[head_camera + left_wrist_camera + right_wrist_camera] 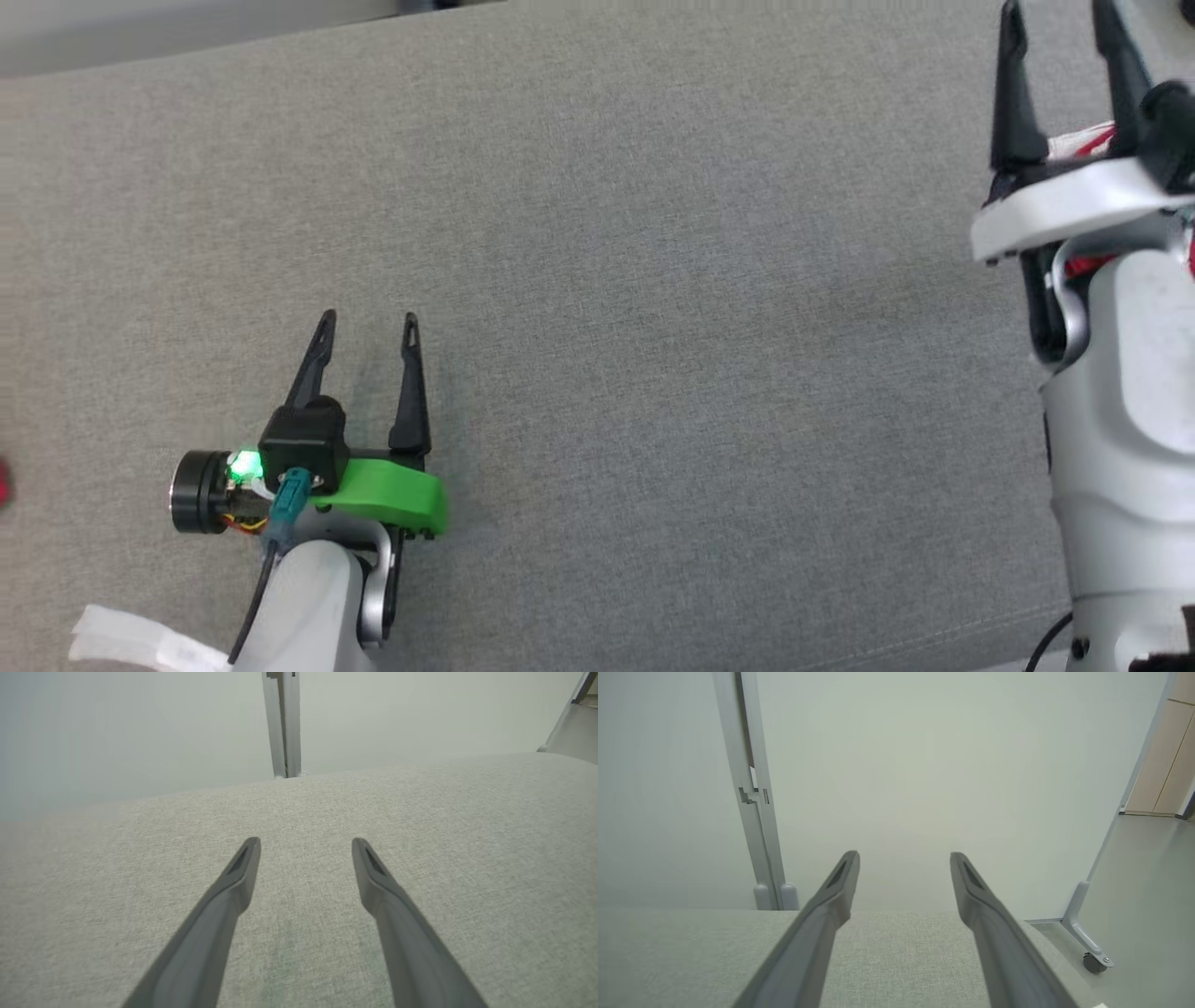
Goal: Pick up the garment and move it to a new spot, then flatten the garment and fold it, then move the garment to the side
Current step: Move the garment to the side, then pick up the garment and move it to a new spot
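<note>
Where the garment lies cannot be told from these views; a red sliver (3, 485) at the 9 o'clock edge of the head view is too small to tell what it is. The table (653, 280), covered in grey woven cloth, spreads under both arms. The left tool (369, 319) sits at about 7 o'clock in the head view, its green bracket (392, 493) and a lit green lamp behind the fingers, which point toward 12 o'clock with a plain gap between them and nothing held. Its wrist view looks along the left tool (304, 841) tilted down at the cloth. A white strip (121, 639) lies beside that forearm. The pale right forearm (1120, 420) rises along the 3 o'clock edge, with the right tool (1055, 9) at 1 o'clock, fingers spread and empty. In its wrist view the right tool (903, 855) points past the table's far edge at a pale partition (924, 765) on a castered foot (1092, 956).
</note>
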You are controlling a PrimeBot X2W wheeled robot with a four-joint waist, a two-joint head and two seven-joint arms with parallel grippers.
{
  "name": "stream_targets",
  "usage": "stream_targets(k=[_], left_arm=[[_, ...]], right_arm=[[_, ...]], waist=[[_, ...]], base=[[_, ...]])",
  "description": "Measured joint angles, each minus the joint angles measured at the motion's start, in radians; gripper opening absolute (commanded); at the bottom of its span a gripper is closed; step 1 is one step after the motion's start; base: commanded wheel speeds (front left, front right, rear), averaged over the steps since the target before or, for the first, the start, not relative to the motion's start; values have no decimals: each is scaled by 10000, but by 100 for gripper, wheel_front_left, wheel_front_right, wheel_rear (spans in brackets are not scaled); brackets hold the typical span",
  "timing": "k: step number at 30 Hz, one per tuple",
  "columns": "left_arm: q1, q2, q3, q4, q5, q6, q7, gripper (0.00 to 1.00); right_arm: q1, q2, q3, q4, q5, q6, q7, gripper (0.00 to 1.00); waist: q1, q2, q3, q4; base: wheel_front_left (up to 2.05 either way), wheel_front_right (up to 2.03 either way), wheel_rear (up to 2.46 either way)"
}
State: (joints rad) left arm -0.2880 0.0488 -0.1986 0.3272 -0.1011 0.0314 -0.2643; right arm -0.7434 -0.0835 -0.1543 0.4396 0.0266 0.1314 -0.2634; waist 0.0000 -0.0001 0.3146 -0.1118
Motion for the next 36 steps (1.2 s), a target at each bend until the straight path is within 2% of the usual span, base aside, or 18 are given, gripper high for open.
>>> stream_targets(k=[7, 16, 27, 36], left_arm=[[639, 2, 646, 174, -35, 27, 2, 100], [1640, 0, 1231, 194, -307, -59, 2, 100], [2849, 2, 1521, -318, -439, 44, 2, 100], [3373, 0, 1402, -671, -529, 144, 2, 100]], right_arm=[[2073, 307, 472, -167, 514, 0, 0, 100], [3840, 332, 1035, -178, 1081, 0, 0, 100], [5148, 341, 1271, -42, 1553, 0, 0, 100], [5696, 343, 1480, -63, 1779, 0, 0, 100]], waist=[[0, 0, -734, 365], [0, 0, -1658, 719], [0, 1, -2692, 958], [0, 1, -3017, 1080]], base=[[0, 0, 0], [0, 0, 0], [0, 0, 0], [0, 0, 0]])
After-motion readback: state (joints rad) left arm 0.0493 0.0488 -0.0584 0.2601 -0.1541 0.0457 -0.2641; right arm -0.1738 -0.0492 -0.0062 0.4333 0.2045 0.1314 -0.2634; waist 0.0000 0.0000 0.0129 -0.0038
